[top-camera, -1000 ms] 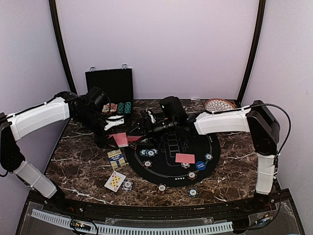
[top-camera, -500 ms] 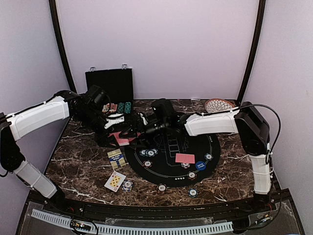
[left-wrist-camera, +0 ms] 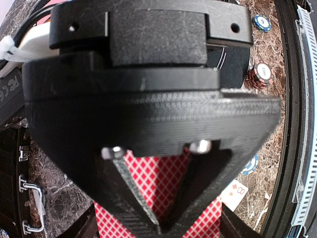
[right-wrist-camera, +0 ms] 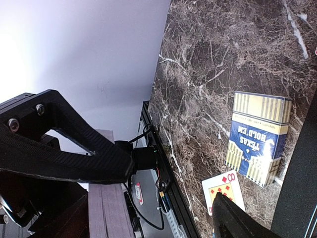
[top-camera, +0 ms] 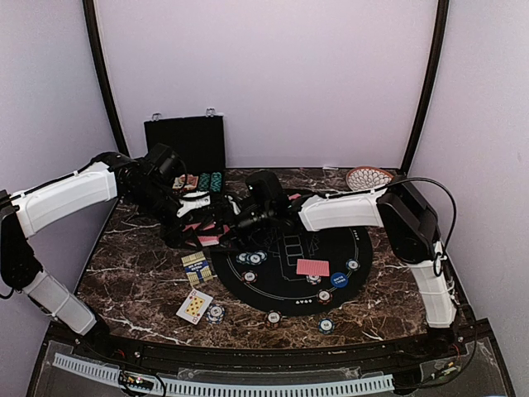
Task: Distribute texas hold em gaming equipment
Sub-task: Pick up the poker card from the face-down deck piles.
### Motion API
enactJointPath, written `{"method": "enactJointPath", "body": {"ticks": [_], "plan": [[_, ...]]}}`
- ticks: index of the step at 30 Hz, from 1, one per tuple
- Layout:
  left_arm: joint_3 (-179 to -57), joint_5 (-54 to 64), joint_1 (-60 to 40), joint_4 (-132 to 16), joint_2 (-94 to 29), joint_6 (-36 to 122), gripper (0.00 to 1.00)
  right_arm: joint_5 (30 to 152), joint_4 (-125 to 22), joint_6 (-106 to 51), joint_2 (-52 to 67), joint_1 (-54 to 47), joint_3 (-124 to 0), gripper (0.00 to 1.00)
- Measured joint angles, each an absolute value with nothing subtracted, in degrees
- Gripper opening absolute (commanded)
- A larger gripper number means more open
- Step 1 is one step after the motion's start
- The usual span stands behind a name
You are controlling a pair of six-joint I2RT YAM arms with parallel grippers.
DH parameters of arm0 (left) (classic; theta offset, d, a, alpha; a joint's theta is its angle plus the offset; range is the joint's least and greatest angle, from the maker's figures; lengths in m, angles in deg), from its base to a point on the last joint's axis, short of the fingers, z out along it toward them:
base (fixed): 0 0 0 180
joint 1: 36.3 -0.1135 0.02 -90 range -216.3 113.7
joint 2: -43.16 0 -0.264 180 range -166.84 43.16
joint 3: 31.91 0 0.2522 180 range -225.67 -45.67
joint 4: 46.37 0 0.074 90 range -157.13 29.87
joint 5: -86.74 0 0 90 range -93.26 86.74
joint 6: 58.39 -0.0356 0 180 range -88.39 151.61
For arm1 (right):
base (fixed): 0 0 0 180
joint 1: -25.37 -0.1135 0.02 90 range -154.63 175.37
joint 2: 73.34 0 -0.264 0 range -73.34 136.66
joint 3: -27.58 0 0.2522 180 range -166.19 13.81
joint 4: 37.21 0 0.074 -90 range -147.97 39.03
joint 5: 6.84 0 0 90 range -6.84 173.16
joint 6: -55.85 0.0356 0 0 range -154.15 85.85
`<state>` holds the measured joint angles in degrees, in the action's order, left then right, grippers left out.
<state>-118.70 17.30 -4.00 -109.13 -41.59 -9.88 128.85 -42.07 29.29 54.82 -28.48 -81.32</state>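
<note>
Top external view: both arms meet at the far left of the marble table (top-camera: 132,273), just left of the round black mat (top-camera: 281,285). The left gripper (left-wrist-camera: 161,225) has its fingers well apart. Red-backed cards (left-wrist-camera: 156,183) fill the gap between them, but whether it pinches them cannot be told. The right gripper (right-wrist-camera: 176,183) comes in from the right with its fingers spread wide and nothing between them, close to the same cards. From above, its black wrist and the left gripper hide most of that pile.

Behind the left arm the black case (top-camera: 186,142) stands open against the far wall, and the plate (top-camera: 370,176) sits at the far right corner. Just near of the grippers lies the box (top-camera: 197,267). Nearer still is a face-up card (top-camera: 194,306) showing diamonds, with a chip (top-camera: 215,313) just beside it.

On the mat a lone card (top-camera: 312,267) lies face down near the blue button (top-camera: 339,279). A chip cluster (top-camera: 252,257) sits at the mat's left edge, and more single chips are dotted along its near and right rim.
</note>
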Motion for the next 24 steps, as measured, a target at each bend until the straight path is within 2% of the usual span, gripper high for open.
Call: {"method": "enactJointPath", "body": {"ticks": [16,24], "plan": [[-118.68,17.12,-3.89,-109.98,-42.32,-9.9,0.0,129.87,-40.69,27.67,51.52,-26.71,-75.39,0.69],[-118.68,17.19,-3.89,-109.98,-42.32,-9.9,0.0,129.85,-40.64,27.63,50.52,-26.44,-74.3,0.68]]}}
